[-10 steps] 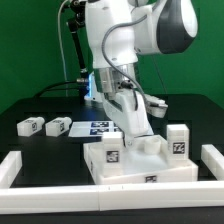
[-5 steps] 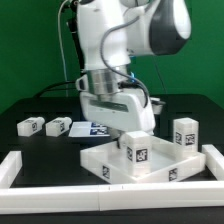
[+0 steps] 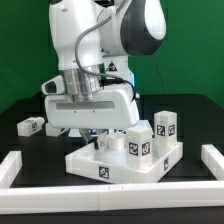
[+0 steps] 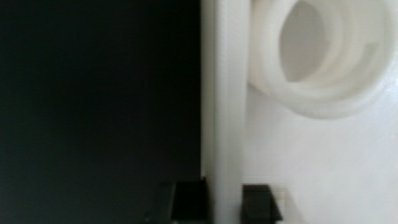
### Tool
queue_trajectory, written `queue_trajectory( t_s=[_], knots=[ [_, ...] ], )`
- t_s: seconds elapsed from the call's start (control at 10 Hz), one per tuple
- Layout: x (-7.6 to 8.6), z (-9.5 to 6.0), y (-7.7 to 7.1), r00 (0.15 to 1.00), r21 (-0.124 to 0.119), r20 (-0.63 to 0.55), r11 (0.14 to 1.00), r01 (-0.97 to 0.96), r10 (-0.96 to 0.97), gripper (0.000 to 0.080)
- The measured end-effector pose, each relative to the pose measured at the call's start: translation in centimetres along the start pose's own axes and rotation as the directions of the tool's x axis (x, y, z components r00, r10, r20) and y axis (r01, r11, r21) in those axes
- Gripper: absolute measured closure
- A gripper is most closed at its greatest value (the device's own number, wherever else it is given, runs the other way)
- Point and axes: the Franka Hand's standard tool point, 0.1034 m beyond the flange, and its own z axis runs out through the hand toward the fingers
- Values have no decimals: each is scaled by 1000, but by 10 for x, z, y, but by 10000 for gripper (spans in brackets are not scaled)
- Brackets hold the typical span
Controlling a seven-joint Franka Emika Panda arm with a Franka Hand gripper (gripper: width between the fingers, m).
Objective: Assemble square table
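Wrist view shows the tool (image 4: 222, 197) clenched on the raised rim of the square table top (image 4: 302, 140), with one fingertip on each side of the wall, beside a round corner socket (image 4: 329, 60). The top lies near the middle of the table's (image 3: 195, 112) near edge. Repositioning it is judged the step in hand. Next, it must be set flat and released. One top is counted and four legs. A first leg (image 3: 30, 125) is seen towards the table's edge on the exterior view's left. A second leg (image 3: 140, 146) and third leg (image 3: 162, 127) are seen upright by the top. A fourth is partly seen beside the first.

A leg (image 3: 30, 126) lies to the exterior view's left of tabletop (image 3: 118, 166).
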Motion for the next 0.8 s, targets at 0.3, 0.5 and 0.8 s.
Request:
queue_trajectory(
  t_s=[0.3, 0.5, 0.8],
  knots=[
    [14, -1, 8, 958, -8, -4, 958, 288, -288, 733],
    [37, -4, 2, 797, -30, -7, 797, 604, -604, 733],
    [37, -2, 3, 651, -40, 13, 650, 759, -759, 733]
  ],
)
